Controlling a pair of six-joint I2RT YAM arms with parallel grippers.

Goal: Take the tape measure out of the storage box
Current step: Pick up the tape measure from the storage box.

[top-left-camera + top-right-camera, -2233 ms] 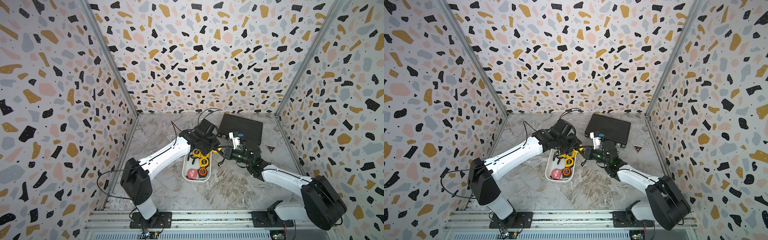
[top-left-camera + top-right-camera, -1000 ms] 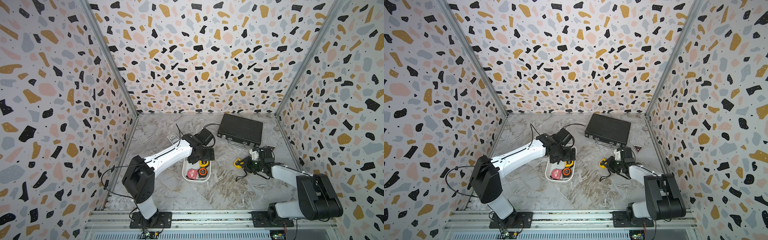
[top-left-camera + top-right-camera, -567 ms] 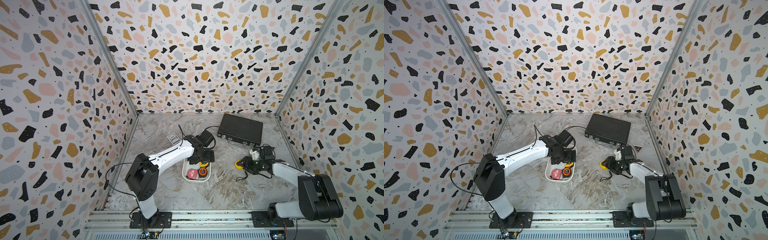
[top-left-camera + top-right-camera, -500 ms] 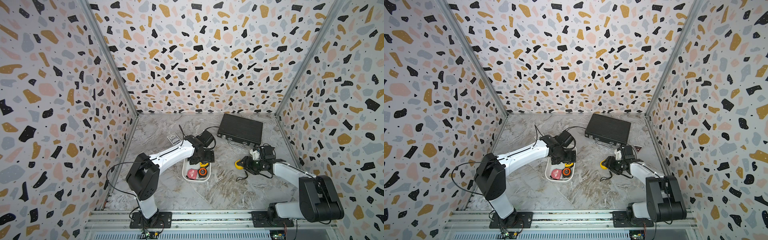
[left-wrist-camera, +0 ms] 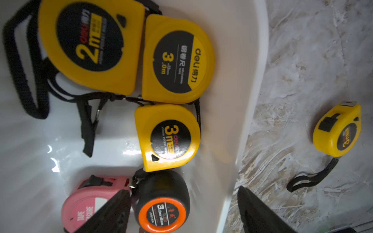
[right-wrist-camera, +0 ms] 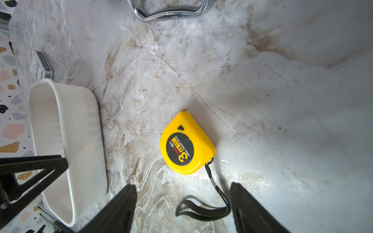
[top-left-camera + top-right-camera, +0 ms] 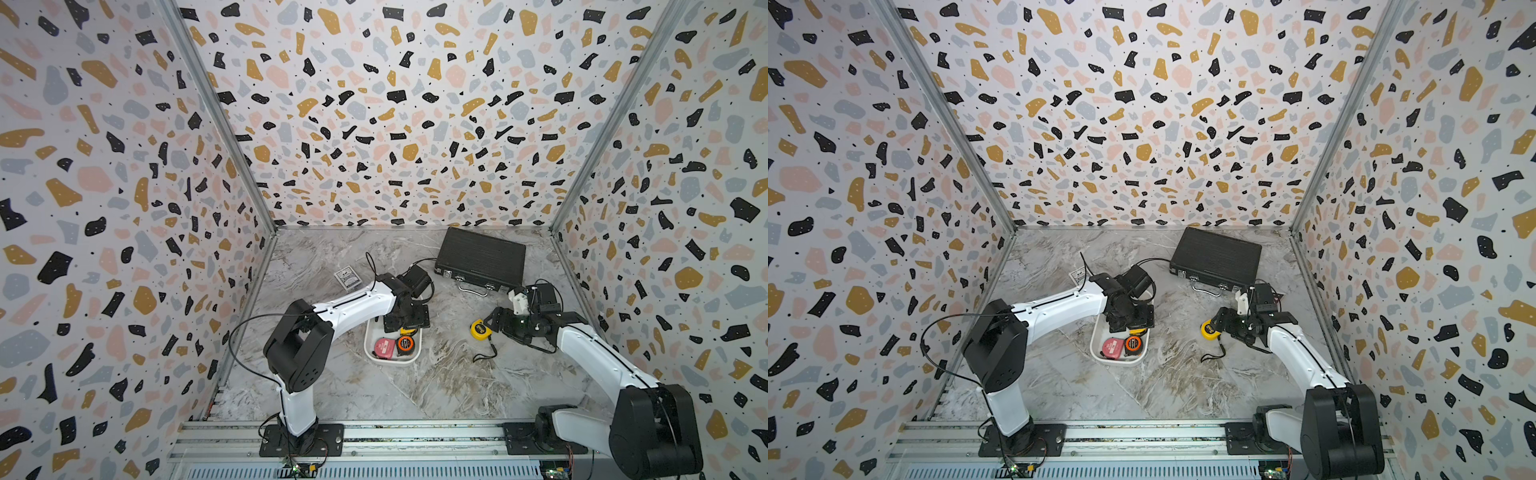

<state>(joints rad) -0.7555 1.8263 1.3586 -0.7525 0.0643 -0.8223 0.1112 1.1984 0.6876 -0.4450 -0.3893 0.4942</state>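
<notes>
Marble bench (image 7: 415, 395). Closed black ribbed case (image 7: 482, 257) at back right. White storage box (image 7: 392, 362) mid-bench, shallow, with rounded corners.

Yellow tape measure (image 7: 478, 329) is out of the box, lying flat on the bench to its right, apart from the wall. D-shaped body, round black label reading 3m facing up. Black wrist strap (image 6: 203, 209) trails off in a loop.

Right jaws are wide apart and grip nothing. The tape measure lies just ahead of the tips, not touching, with the strap loop between the two fingers (image 6: 121, 207).

Left jaws are also apart and empty, low over the box. One finger is above a pink tape (image 5: 88, 201), the other is outside the box wall.

Both top views: the left arm (image 7: 1059, 309) hides the far half of the box. Only the pink tape, a black-orange tape (image 7: 1133, 344) and a yellow sliver show.

Left wrist view adds three yellow tapes (image 5: 177, 58) packed side by side, with their straps tangled.

Right wrist view shows the box from outside only, contents hidden. It also shows the case's metal handle (image 6: 167, 12) and a small card box (image 6: 41, 65).
</notes>
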